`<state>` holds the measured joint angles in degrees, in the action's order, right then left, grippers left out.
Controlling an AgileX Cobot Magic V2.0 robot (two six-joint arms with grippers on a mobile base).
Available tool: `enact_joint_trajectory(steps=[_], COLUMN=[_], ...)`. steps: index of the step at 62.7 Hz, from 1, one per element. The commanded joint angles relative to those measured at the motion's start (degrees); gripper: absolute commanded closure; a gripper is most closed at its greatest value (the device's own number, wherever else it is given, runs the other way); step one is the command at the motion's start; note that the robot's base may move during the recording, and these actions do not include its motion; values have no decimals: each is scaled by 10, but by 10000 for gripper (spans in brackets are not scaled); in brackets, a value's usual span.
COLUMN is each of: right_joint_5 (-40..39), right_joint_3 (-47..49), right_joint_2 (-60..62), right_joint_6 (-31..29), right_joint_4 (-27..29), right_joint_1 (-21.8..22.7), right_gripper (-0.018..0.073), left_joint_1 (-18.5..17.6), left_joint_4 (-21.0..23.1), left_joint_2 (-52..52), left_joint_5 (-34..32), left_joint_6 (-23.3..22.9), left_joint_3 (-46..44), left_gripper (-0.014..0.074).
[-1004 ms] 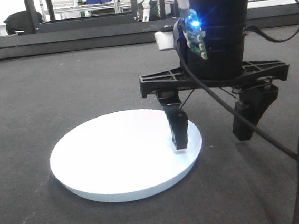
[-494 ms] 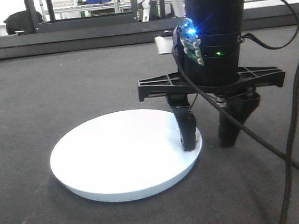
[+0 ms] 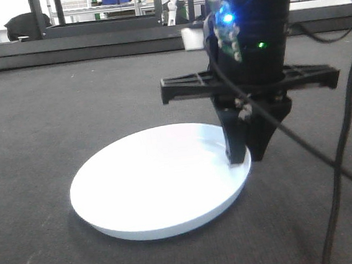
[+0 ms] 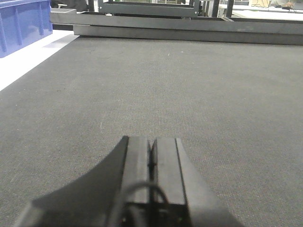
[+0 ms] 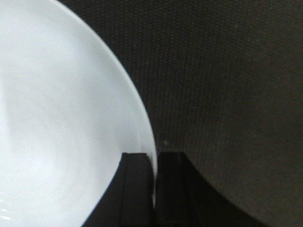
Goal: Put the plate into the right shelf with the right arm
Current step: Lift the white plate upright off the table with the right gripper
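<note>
Dark grey surface (image 3: 49,107) fills your front view, where the right tool (image 3: 246,158) pinches the right rim of the white plate (image 3: 156,187) lying on it. Your left wrist view shows the left tool (image 4: 152,158) pressed together, holding nothing. Your right wrist view also shows the rim wedged between both fingers.

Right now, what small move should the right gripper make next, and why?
Probably a slow, straight lift. The black right gripper looks shut on the plain round white glossy plate, with the rim pinched between its jaws, and the plate appears to sit low on the dark grey mat.
</note>
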<state>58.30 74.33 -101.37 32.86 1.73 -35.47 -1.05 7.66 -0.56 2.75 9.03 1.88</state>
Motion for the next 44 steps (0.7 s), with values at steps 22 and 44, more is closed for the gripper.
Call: enact_joint_trajectory(steps=[22, 44], right_joint_5=[-193, -367], right_joint_3=[-155, -331], right_joint_2=[243, 475], right_joint_6=[-16, -242], right_joint_4=[-63, 8], right_joint_1=[27, 189], right_gripper=[503, 503], left_joint_1=[-1, -1], left_joint_4=[5, 5], left_joint_2=[-6, -6], left_joint_5=[-52, -52], left_joint_6=[-4, -4], left_joint_3=[6, 6], left_gripper=[724, 724])
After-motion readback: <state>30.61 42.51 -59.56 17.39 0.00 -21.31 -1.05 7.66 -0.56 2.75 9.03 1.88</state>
